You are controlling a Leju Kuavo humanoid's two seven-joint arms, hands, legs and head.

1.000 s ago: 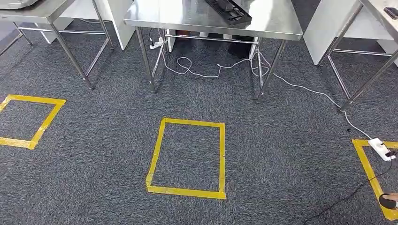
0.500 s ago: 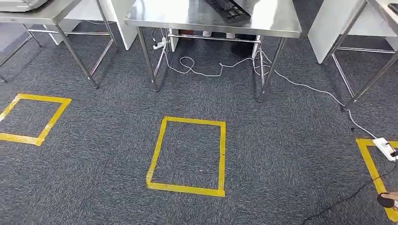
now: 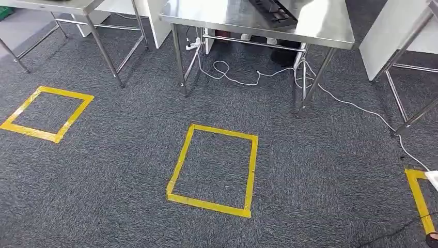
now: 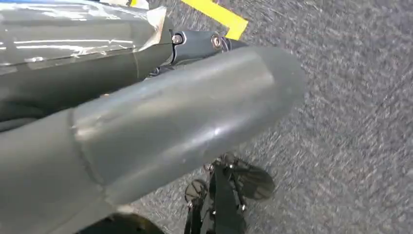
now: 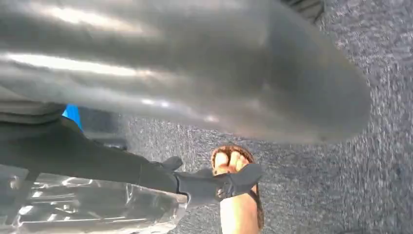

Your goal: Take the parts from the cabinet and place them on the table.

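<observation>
Head view looks down at grey carpet (image 3: pixel 320 170). Steel table (image 3: pixel 232 18) stands far centre with its top shiny. A flat black thing (image 3: pixel 274 10) lies on the far part, cut by the frame edge; it could be a tray or a keyboard, can't tell. I can't place the parts from these views.

A white cable (image 3: pixel 237 77) loops on the floor under the table, between its legs, then runs off to the right past the right front leg. A white power strip (image 3: pixel 193 45) sits by the left legs.

A second steel table (image 3: pixel 62 5) is far left, with its legs on the carpet. A white panel (image 3: pixel 385 36) is far right, with more steel legs (image 3: pixel 413 113) beside it.

There are three yellow tape marks on the floor, well apart:
- middle square (image 3: pixel 181 160), near centre, nothing inside
- left square (image 3: pixel 72 116), nothing inside
- right corner piece (image 3: pixel 418 196), cut by the frame, with a white block (image 3: pixel 433 178) at its far end

Left hand (image 4: pixel 185 122): the wrist view gives a blurred grey thumb over carpet, with a dark finger (image 4: pixel 195 41) behind it. I can't tell whether the fingers are apart or together.

Right hand (image 5: pixel 195 63): again a blurred grey thumb, with a dark finger (image 5: pixel 214 185) past it. The state of the fingers can't be told. A person's foot in a brown sandal (image 5: pixel 238 195) is on the carpet just beyond that finger.
</observation>
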